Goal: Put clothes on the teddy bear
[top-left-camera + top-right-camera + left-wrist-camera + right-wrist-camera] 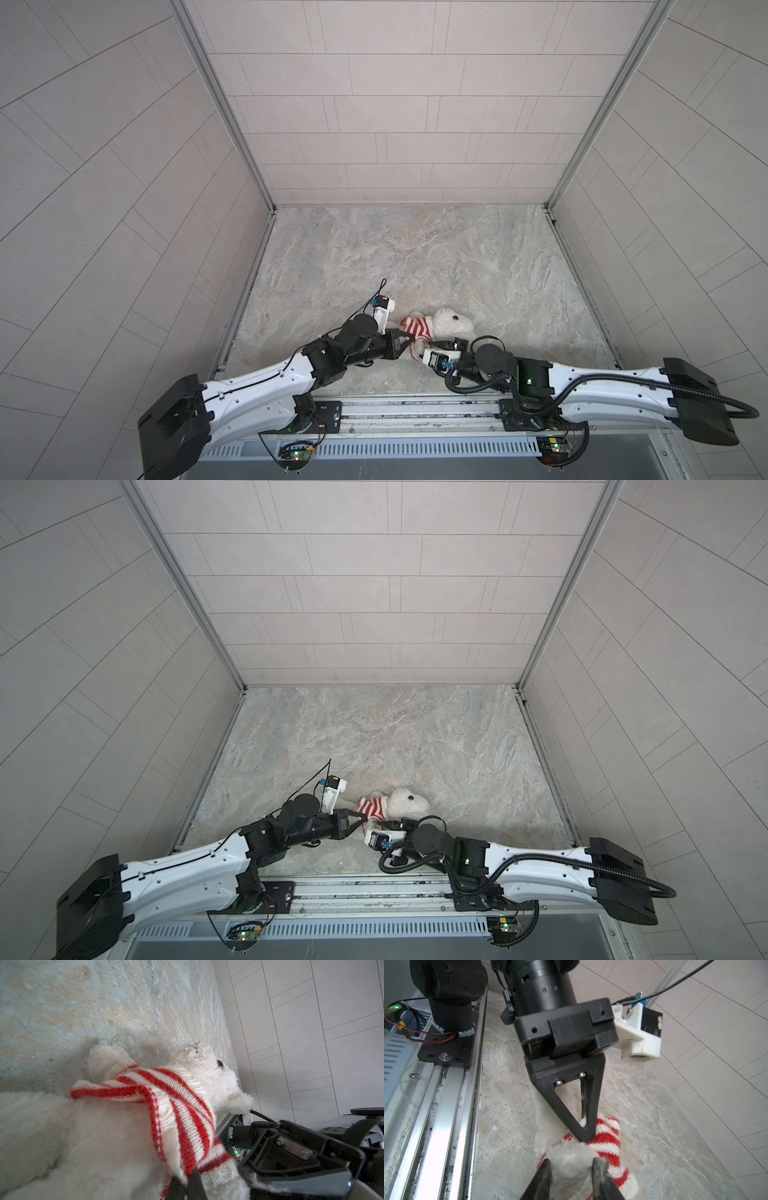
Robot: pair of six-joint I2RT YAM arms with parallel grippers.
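The teddy bear (453, 325) (406, 801) lies on its side on the marbled table, near the front, in both top views. A red-and-white striped sweater (417, 328) (178, 1105) covers its chest and arms, with the white belly (93, 1136) bare. My left gripper (410, 339) (187, 1185) is shut on the sweater's hem. In the right wrist view its tip (586, 1137) pinches the knit (609, 1140). My right gripper (430, 344) (571, 1167) reaches in from the front. It stands open, with white bear fur (571, 1157) between its fingers (544, 1174).
The marbled table (415, 257) stretches back to tiled walls on three sides. A metal rail (415, 411) carrying both arm bases runs along the front edge. The right arm's black cable (465, 388) loops just in front of the bear.
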